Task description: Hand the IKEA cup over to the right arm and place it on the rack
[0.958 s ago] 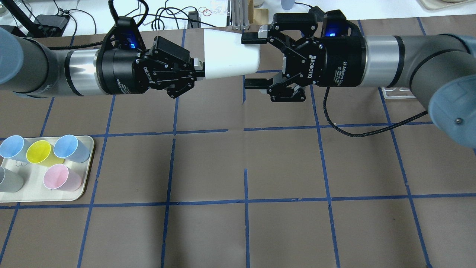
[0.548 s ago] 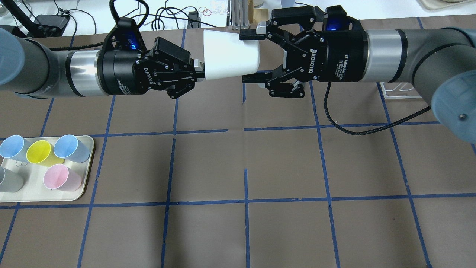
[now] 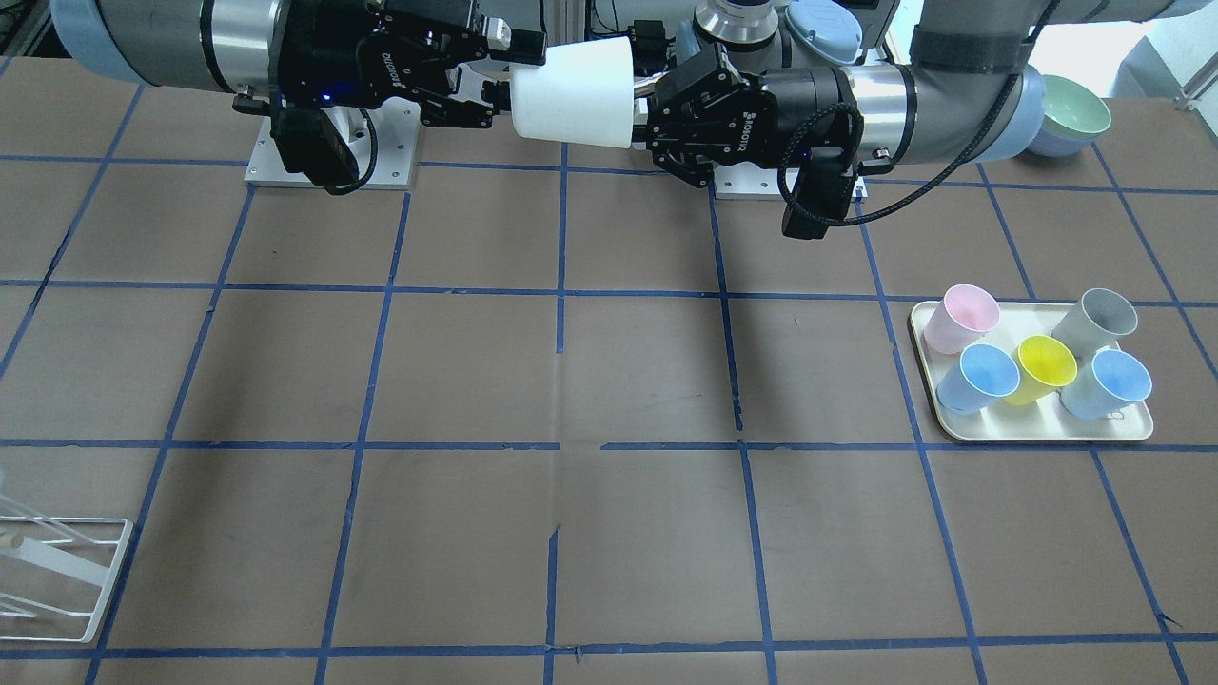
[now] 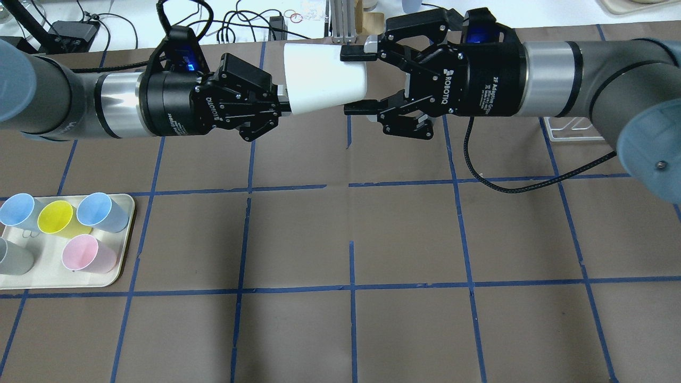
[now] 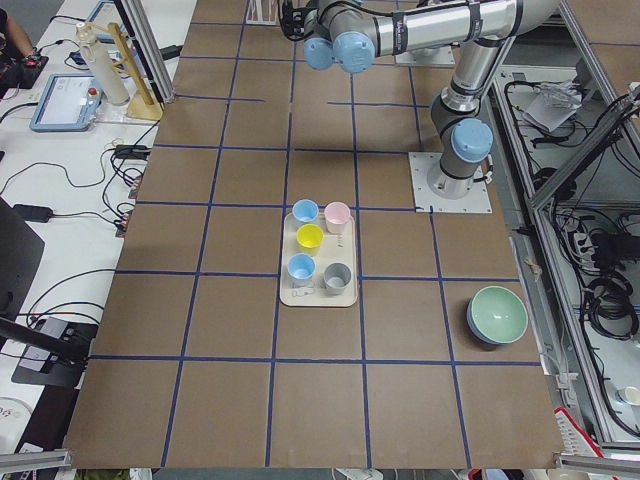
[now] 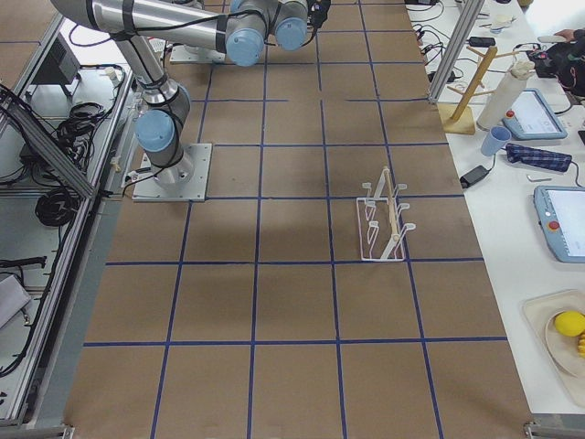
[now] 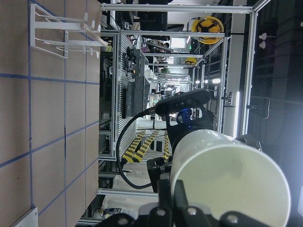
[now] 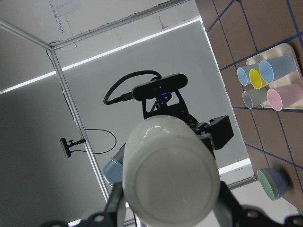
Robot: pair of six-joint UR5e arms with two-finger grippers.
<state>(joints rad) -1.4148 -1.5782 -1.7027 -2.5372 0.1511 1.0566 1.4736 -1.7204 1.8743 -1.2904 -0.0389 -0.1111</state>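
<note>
- Broadly, the tabletop [image 4: 404, 234] is matte brown paper squared off by blue tape lines; the exchange happens in the air above its far side.
- The right arm [image 4: 585, 80], a brushed silver tube with pale-blue joint caps, has edged in toward the left one, bringing the right gripper [image 4: 355, 81] around the cup's base end.
- The rack [image 6: 384, 219], thin white wire with slanted rods and a wooden-tipped peg, stands well apart on the right arm's side, not yet in play.
- The IKEA cup [image 4: 324, 80], smooth off-white plastic and tapered, lies sideways in mid-air between both grippers. It has tipped and shifted slightly toward the left gripper [image 4: 285, 100], which I read as first contact.
- The right fingers [image 4: 354, 53], flat black pads, have narrowed from a wide spread and are now closing on the narrow end from both sides. The left fingers [image 4: 281, 89] pinch the wide rim, so the handover looks ready for the left to let go.
</note>
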